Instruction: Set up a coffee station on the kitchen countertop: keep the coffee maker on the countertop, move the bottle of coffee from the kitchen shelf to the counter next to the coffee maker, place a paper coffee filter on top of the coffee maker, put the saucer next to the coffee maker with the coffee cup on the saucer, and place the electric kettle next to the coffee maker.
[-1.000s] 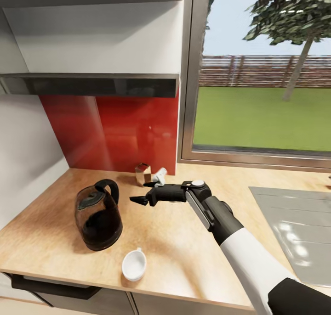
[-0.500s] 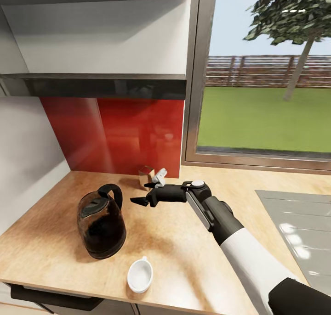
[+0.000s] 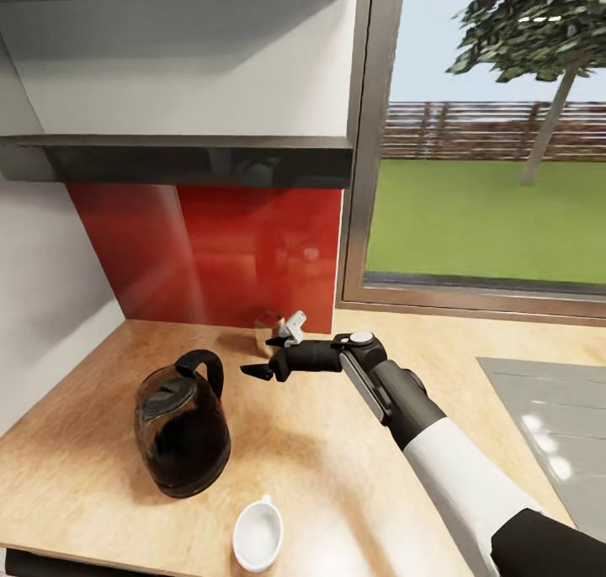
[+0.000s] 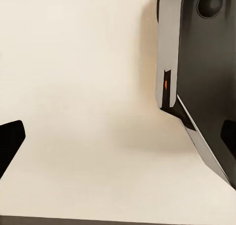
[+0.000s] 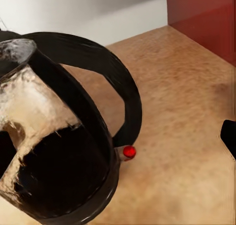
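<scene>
From the head view, your right hand point(image 3: 263, 356) hovers with its fingers spread wide and nothing between them, just beyond the electric kettle point(image 3: 182, 430), which stands upright on the desk point(image 3: 353, 468) near the left wall. The coffee cup point(image 3: 257, 533) sits upright close to the desk's front edge, near the kettle's base. A small shiny box point(image 3: 266, 328) rests by the red backsplash behind the hand. The kitchen shelf point(image 3: 185, 158) hangs above.

In the left wrist view you face a pale surface and part of the robot's body; two dark fingertips at opposite edges suggest the left hand point(image 4: 118, 139) is open and empty.

In the right wrist view, the kettle's arched black handle point(image 5: 105, 82) and red switch point(image 5: 129, 152) are near. Judge the kettle rigid, fragile glass, smooth and fairly heavy: take the handle, not the body. No lettering or brand can be read anywhere.
</scene>
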Robot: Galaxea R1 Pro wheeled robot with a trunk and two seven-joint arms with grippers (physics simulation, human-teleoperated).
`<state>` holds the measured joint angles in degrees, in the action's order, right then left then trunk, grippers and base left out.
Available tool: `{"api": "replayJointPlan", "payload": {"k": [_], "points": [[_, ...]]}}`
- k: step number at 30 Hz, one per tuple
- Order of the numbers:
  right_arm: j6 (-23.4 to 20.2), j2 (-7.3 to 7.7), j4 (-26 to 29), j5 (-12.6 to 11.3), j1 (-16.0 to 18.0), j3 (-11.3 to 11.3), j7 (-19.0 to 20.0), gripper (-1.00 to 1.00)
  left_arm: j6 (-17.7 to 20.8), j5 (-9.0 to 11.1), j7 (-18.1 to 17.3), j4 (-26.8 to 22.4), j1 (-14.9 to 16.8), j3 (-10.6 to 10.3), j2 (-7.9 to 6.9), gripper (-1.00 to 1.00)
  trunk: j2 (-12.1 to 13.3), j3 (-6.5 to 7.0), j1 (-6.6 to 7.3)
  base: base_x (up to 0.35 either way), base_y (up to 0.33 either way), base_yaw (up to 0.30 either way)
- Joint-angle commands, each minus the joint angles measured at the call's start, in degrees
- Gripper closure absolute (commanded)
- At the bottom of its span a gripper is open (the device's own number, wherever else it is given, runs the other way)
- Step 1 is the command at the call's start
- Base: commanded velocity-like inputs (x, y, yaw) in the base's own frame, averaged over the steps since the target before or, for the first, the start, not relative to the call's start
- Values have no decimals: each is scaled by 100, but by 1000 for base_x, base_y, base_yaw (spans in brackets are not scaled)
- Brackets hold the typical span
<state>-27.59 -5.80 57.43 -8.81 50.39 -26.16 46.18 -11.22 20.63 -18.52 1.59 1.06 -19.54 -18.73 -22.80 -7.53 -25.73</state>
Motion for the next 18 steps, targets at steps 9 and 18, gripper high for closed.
{"api": "replayJointPlan", "payload": {"k": [9,18], "points": [[-45,0,-38,-50,6,-3,-4,-100,-29,50,-34,17,8,-43,0,-100,-12,-12,-5,50,15,0],[-43,0,-60,211,6,-3,-4,-100,-29,47,-38,17,8,-49,0,-100,-12,-12,-5,82,41,0]]}}
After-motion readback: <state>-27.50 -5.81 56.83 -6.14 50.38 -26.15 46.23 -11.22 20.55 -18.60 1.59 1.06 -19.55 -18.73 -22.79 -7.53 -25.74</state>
